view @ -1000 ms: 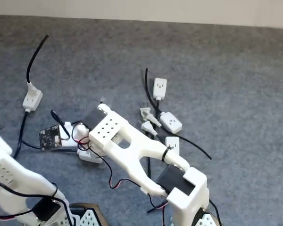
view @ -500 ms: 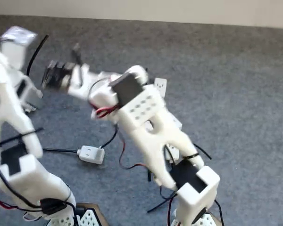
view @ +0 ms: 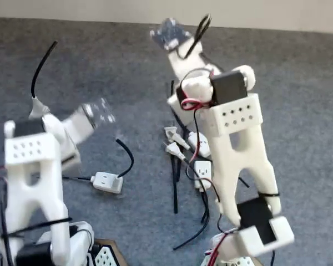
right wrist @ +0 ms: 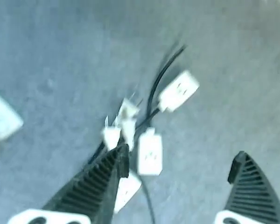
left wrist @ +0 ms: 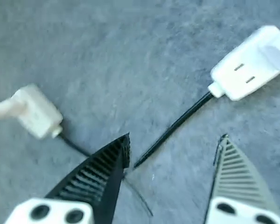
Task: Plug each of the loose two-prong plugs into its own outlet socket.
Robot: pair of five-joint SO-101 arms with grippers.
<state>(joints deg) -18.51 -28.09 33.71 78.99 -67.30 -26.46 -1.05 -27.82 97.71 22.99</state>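
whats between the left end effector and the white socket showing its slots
The socket's black cord on grey carpet, toward the open left end effector; left wrist view.

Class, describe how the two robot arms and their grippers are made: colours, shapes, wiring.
Both the left arm and right arm are white plastic shells with grids of small holes, black motor blocks and red and black wires. The left gripper and right gripper have ribbed, wedge-shaped fingers on white bases.

— How are the arms built?
— White shells with rows of small holes are seen on the left arm (view: 32, 166) and the right arm (view: 238, 144). Black motor blocks (view: 228, 87) are set at the joints.
— And the wiring?
— Red and black wires (view: 192, 104) are looped along the right arm. Black ribbed fingers (right wrist: 99, 179) are fitted.
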